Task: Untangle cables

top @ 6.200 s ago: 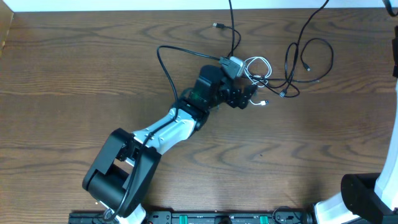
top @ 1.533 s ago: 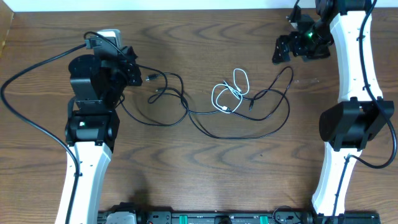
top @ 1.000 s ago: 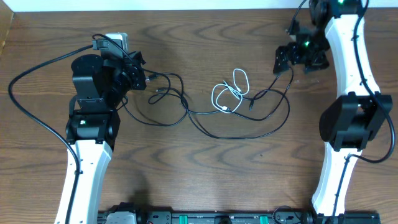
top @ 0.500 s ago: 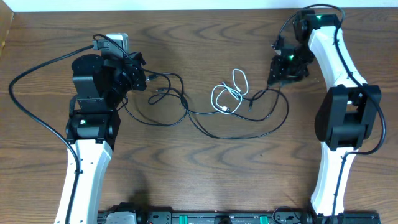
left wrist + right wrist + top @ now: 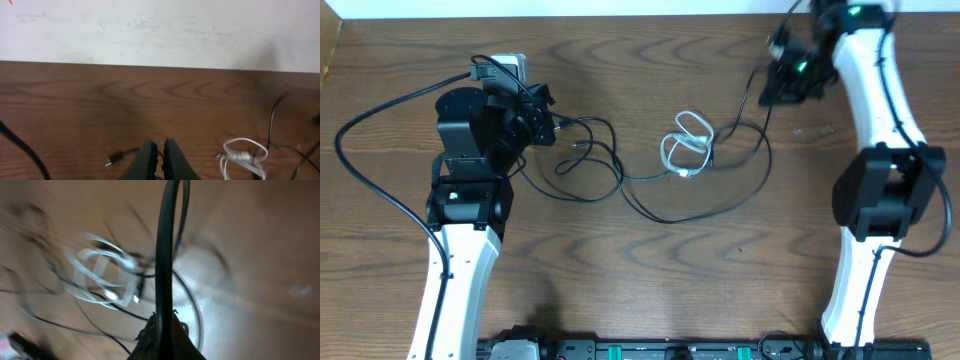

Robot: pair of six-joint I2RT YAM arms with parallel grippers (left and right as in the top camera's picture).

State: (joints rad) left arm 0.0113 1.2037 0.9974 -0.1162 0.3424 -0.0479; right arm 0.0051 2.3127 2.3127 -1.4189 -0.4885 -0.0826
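Overhead: short white cable (image 5: pixel 686 143) coiled amid black cables (image 5: pixel 645 179).

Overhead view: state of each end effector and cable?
Left end effector: shut on one of the black cables.
Right end effector: shut on one of the black cables, raised.
White cable: looped, lying flat, tangled with black cables.
Black cables: partly spread, crossing each other.

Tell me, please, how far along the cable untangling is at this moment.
Done: the black cables lie spread out across the table rather than bunched. In hand: the left gripper and the right gripper are each shut on a black strand, at opposite sides. To do: the white cable sits looped in the middle with black strands crossing it, so nothing looks separated yet.
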